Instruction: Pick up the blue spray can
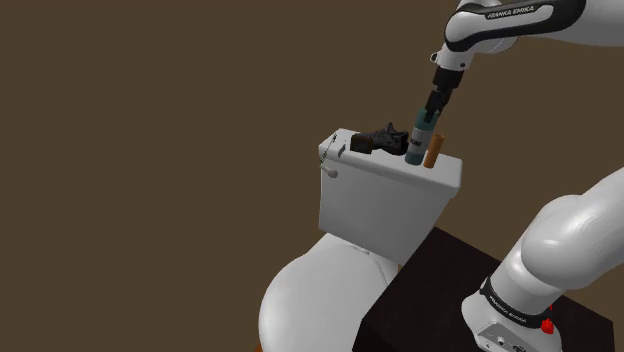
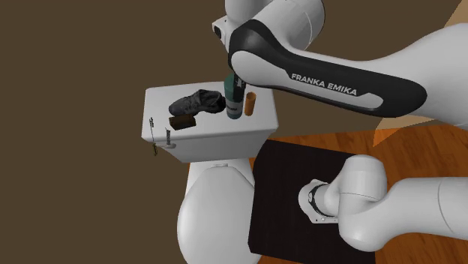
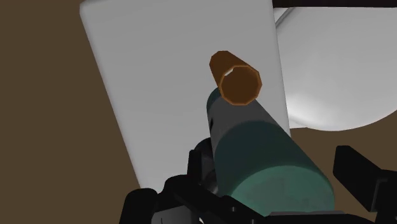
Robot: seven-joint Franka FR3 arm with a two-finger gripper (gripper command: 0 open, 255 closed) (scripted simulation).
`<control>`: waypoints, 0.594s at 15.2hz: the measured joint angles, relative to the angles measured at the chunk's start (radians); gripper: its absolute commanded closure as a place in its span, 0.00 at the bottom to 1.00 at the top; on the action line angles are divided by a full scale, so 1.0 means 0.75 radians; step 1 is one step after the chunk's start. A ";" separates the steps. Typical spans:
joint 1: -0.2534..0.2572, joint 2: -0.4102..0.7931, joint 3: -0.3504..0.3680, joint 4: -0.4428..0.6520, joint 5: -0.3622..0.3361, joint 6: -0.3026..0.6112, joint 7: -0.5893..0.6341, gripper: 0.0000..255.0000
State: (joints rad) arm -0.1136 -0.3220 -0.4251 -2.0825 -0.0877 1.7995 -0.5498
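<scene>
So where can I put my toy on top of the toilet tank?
On the tank lid, the strip nearest the bowl beside the brown block is bare, but the end by the flush handle has small thin things on it. The back is crowded: dark cloth, teal spray can and orange cylinder sit close together.

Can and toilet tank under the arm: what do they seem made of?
Can: teal and grey, smooth and matte, no gleam; metal or plastic, the look leaves it open. Tank: plain white, smooth with soft shading; probably glazed ceramic, though nothing proves it.
</scene>
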 measured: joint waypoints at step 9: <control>0.000 0.001 -0.001 -0.004 0.001 0.010 -0.001 1.00</control>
State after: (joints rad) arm -0.1136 -0.3215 -0.4258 -2.0852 -0.0873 1.8073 -0.5505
